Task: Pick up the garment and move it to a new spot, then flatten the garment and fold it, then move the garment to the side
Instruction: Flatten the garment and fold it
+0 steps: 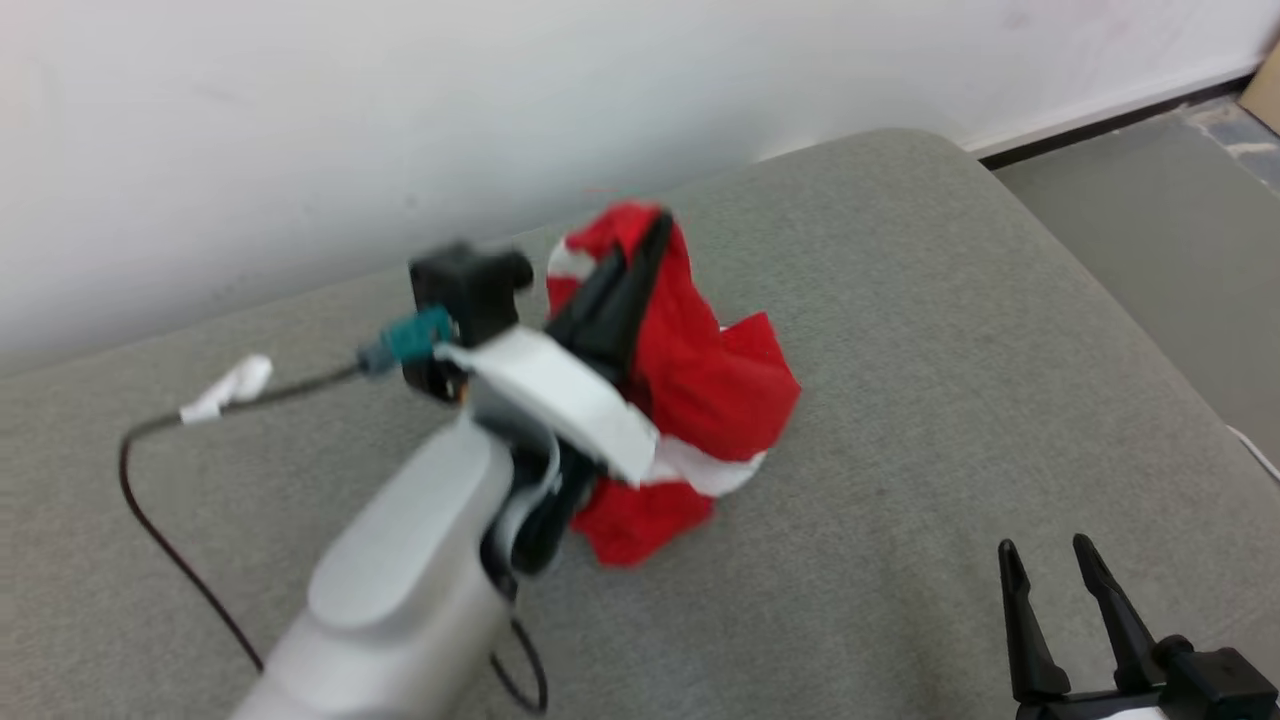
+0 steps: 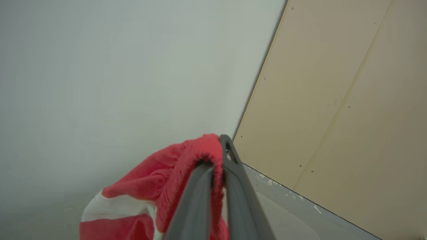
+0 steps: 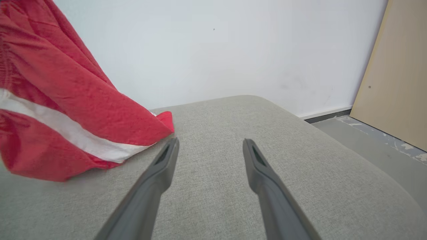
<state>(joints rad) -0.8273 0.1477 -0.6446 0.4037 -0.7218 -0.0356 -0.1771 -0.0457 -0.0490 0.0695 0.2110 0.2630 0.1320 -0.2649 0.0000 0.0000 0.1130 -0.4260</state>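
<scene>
The left gripper (image 1: 655,232) clamped the garment (image 1: 720,380), which hung long-axis downward from its fingertips, while the right gripper (image 1: 1045,550) (fingers apart, empty) sat well apart to its right.

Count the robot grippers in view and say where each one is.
2. The left gripper hangs above the grey cushion, shut on the red-and-white garment. The right gripper is open and empty at the head view's lower right.
</scene>
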